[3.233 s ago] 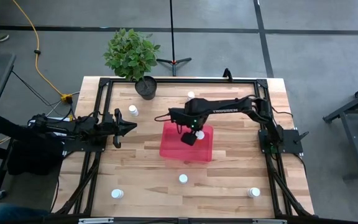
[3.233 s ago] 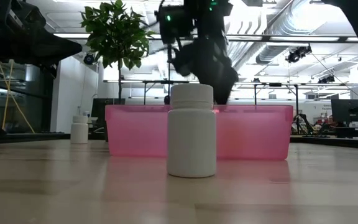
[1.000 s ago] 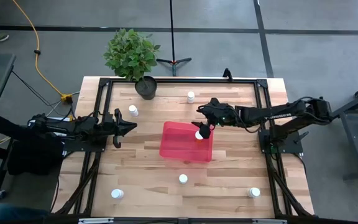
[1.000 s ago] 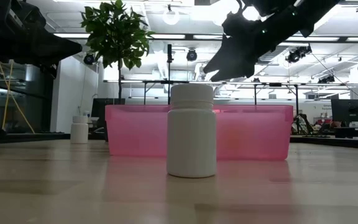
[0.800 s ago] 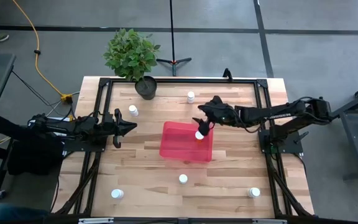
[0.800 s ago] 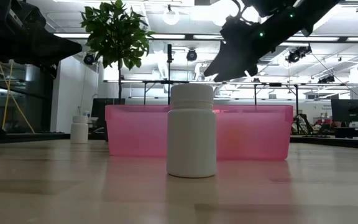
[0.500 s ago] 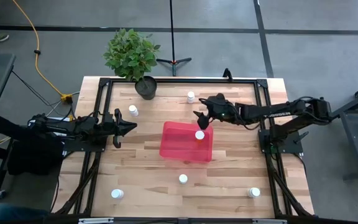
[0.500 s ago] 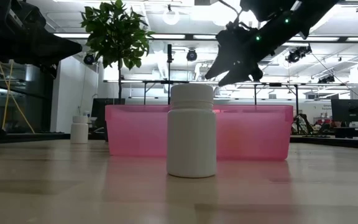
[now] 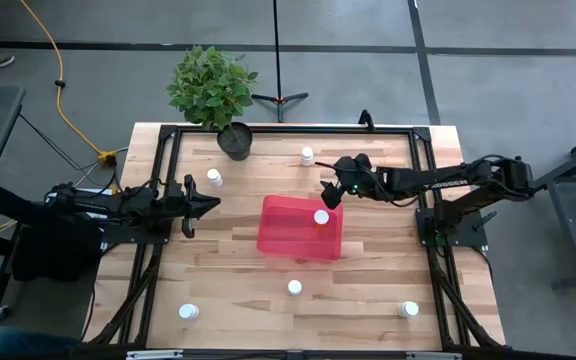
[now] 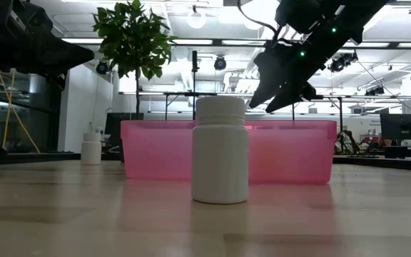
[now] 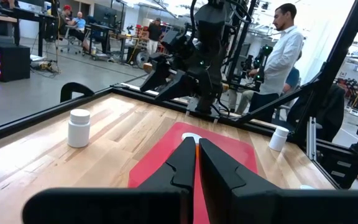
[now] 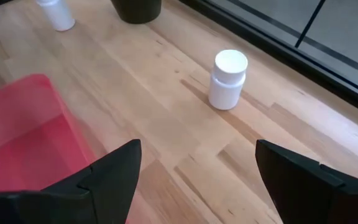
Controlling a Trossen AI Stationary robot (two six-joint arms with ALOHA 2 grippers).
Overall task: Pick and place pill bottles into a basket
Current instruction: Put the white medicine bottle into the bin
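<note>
The red-pink basket lies mid-table, with one white-capped pill bottle inside near its far right corner. My right gripper hangs open and empty above the table just beyond that corner; its wrist view shows a white bottle standing on the wood ahead of the fingers. My left gripper is shut and empty to the left of the basket. Other bottles stand at the far left, near middle, near left and near right. The low view shows the near-middle bottle before the basket.
A dark pot with a green plant stands at the table's far edge, left of the far bottle. A black frame runs round the table. People stand in the room beyond, in the left wrist view.
My right gripper has drawn away from the basket's far right corner toward the table's far edge and a little right, staying above the table. The bottle in the basket has stayed where it was.
</note>
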